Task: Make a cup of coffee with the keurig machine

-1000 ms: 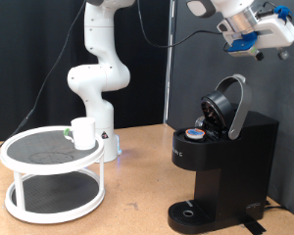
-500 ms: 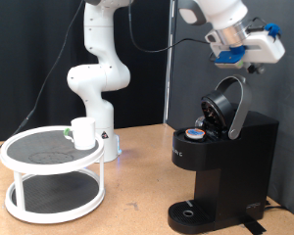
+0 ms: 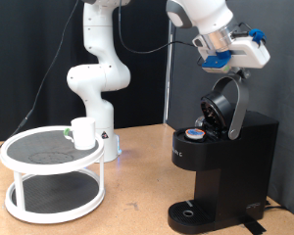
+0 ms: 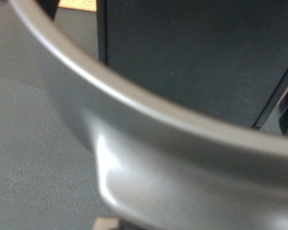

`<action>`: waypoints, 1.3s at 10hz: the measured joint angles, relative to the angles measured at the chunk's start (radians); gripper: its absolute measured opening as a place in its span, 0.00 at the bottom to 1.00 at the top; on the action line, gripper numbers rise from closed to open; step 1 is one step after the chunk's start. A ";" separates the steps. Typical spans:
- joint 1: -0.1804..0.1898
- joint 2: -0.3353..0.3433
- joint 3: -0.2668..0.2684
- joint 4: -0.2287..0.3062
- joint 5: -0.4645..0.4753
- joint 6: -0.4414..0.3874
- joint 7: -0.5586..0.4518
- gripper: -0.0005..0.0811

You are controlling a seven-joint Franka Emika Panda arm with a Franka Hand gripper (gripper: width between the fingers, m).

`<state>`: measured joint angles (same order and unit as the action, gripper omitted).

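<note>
The wrist view is almost wholly filled by a blurred, curved silver-grey band [image 4: 163, 125] with dark surfaces behind it; nothing else there can be made out, and no fingers show. In the exterior view the white and blue end effector [image 3: 228, 57] hangs just above the raised lid of the boxy matte black keurig machine [image 3: 220, 162], but its fingers are too small and hidden to tell whether they stand wide or narrow. Below it, in the open brew head, sits a small pod with a blue-orange top [image 3: 194, 133]. The plain white ceramic cup [image 3: 83, 132] stands well off to the exterior view's left and lower, on a round white two-tier stand [image 3: 51, 171]. Both rest on a brown wooden desk [image 3: 137, 211], before a dark curtain backdrop
</note>
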<state>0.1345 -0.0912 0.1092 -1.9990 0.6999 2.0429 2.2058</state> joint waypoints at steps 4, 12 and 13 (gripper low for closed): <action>-0.019 -0.039 -0.026 -0.035 0.002 -0.007 -0.017 0.01; -0.097 -0.072 -0.075 -0.077 -0.163 -0.070 -0.020 0.01; -0.105 -0.072 -0.078 -0.086 -0.182 -0.069 -0.025 0.01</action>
<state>0.0291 -0.1627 0.0311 -2.0854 0.5182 1.9742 2.1810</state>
